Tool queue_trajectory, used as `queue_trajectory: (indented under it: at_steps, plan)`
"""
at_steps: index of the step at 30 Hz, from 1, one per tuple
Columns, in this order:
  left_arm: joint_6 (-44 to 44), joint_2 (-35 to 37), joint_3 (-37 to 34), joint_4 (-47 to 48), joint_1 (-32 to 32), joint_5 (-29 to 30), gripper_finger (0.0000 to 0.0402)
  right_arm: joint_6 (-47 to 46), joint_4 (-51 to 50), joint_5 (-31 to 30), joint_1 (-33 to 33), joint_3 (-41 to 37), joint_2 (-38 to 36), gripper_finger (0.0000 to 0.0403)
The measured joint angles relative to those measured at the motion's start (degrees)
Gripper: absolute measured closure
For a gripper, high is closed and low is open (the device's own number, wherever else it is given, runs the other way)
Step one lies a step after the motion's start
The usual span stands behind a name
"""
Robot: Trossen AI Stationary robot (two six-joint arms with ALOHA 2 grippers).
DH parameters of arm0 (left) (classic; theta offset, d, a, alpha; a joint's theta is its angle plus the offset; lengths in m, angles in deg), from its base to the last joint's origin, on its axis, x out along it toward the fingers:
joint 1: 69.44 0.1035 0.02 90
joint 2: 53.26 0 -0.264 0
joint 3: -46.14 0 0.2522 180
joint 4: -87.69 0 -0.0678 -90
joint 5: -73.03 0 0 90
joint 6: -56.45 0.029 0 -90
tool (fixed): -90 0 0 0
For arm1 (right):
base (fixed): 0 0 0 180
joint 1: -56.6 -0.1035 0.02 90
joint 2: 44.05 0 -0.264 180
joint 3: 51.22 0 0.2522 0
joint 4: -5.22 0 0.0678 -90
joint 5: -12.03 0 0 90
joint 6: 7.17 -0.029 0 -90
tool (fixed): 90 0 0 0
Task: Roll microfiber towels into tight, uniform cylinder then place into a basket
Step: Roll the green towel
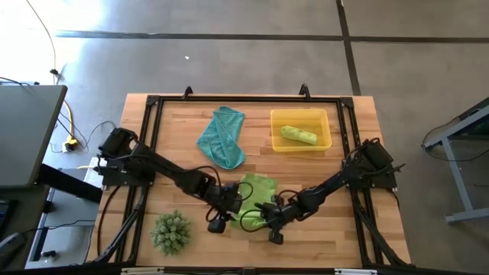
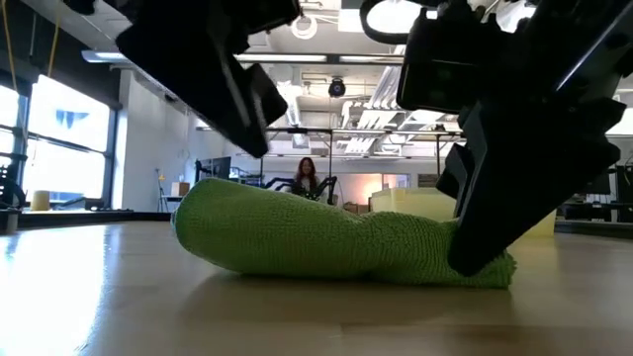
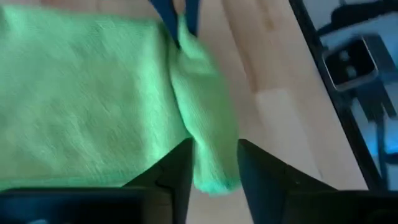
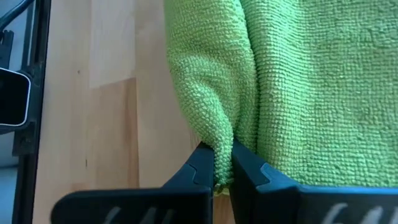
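I am mid-roll: my right pincer (image 4: 222, 171) clenches the lime-green microfiber towel (image 1: 256, 189) edge, my left pincer (image 3: 212, 163) stands released above its fold, so next I must regrip there

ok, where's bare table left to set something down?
Bare wood: the left strip beside the teal towel, and the front right corner below the basket. Crowded: front centre, both claws at the green towel, plant front left.

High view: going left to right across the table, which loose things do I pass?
Spiky green plant → teal towel → lime-green towel being rolled, held by the right arm → yellow basket with a rolled green towel inside.
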Motion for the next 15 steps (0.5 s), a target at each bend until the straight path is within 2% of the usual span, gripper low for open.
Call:
queue_trajectory:
  at_steps: [5, 8, 11, 15]
  plan:
    - [-0.2, -0.7, 0.1, 0.1, -1.9, 2.0, 0.0239, -1.9, 0.5, -1.1, 0.6, 0.0, 0.0, 0.0398]
    - [0.9, -0.7, 0.1, 0.2, -4.2, 5.1, 0.0218, -3.7, 0.9, -2.3, 0.8, 0.0, 0.0, 0.0398]
    - [3.6, -0.7, 0.1, 0.1, -5.7, 7.8, 0.0205, -6.2, 1.3, -3.2, 1.0, 0.0, 0.1, 0.0398]
    - [7.3, -0.7, 0.1, 0.8, -6.1, 8.1, 0.0200, -8.7, 1.7, -4.4, 1.0, 0.0, 0.2, 0.0398]
